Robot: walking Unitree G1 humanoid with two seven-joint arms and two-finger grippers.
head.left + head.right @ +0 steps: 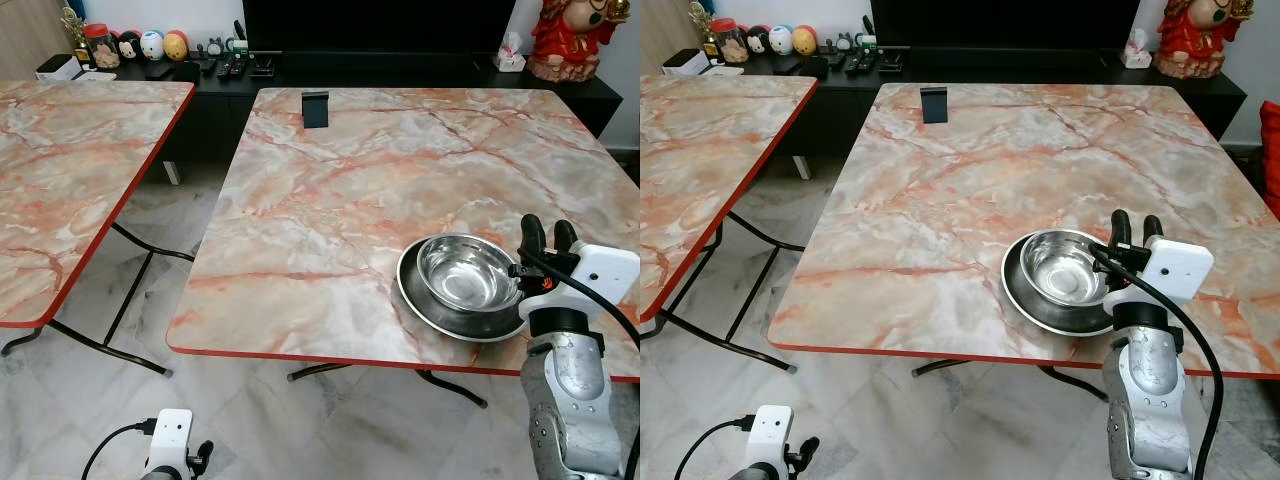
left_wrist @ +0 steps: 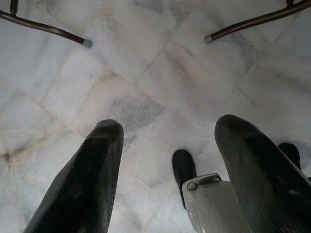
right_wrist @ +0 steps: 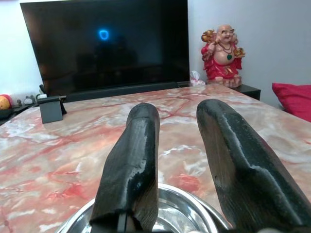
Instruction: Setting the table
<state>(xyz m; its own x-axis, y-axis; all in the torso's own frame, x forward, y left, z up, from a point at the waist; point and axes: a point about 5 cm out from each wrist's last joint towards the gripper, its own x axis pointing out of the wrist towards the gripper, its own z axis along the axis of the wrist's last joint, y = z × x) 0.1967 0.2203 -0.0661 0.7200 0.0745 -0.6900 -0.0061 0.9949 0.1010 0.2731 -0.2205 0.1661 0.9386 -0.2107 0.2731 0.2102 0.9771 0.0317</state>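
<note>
Near the table's point(image 1: 330, 200) six o'clock edge, a steel bowl point(image 1: 468, 270) sat nested in a plate point(image 1: 440, 305). Right gripper point(image 1: 548, 235) hovered at the bowl's three o'clock rim, fingers apart, empty. Left gripper point(image 2: 170, 165) hung over floor, fingers apart. Risk: nudging the stack off the near edge.

The worktop point(image 1: 340, 190) is pink-grey marble pattern with a red edge; the bowl point(image 1: 468, 272) is shiny silver; the floor point(image 1: 240, 420) is pale marble.
</note>
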